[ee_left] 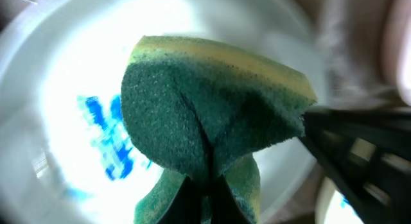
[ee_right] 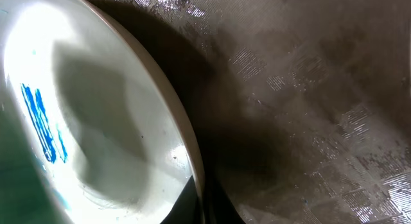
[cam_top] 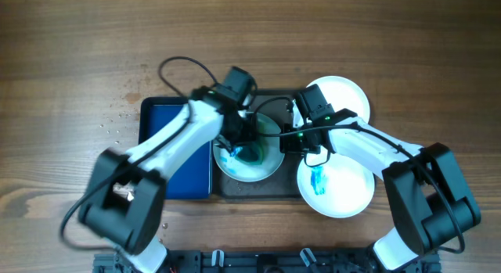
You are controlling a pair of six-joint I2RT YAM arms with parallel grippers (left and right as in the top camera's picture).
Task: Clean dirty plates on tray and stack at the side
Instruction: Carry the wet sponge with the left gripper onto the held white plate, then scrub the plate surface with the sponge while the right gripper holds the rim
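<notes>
Squarely above the table's centre, my left pincer (cam_top: 237,141) is clamped on a folded green-and-yellow sponge (ee_left: 212,115), holding it low in the bowl of the dirty plate (cam_top: 270,165). That plate sits on the dark tray (cam_top: 270,95). Blue smears (ee_left: 106,140) streak its white surface just beside the sponge. My right pincer (cam_top: 296,140) pinches the same plate's right rim, with one finger inside and one outside, over the tray's textured floor. Right of the tray lie a clean plate (cam_top: 348,93) and, nearer me, a blue-marked plate (cam_top: 344,191). A blue mat (cam_top: 176,148) lies at the tray's left.
</notes>
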